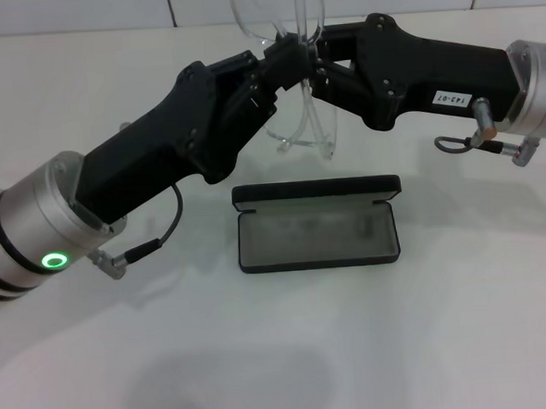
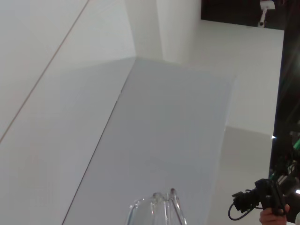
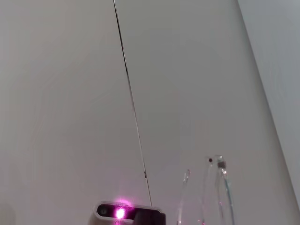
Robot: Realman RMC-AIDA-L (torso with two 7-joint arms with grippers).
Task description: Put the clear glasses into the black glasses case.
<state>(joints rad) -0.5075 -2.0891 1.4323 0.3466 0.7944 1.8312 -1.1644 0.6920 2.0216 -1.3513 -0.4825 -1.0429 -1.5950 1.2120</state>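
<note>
1. Both arms meet up in the air over the table (image 1: pixel 466 322), with the clear glasses (image 1: pixel 292 36) between them.
2. Left gripper (image 1: pixel 287 63) is pinched on the glasses, and the right gripper (image 1: pixel 318 63) is part open close by them.
3. The black glasses case (image 1: pixel 317 225) sits open on the table right below, lid back, grey lining showing.

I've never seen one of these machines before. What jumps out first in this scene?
Two black arms meet nose to nose above the middle of the white table, the right gripper part open and the left gripper pinching the clear glasses, which hang in the air between them. Right below, nearer the robot, the black glasses case lies open, its grey lining bare.
</note>
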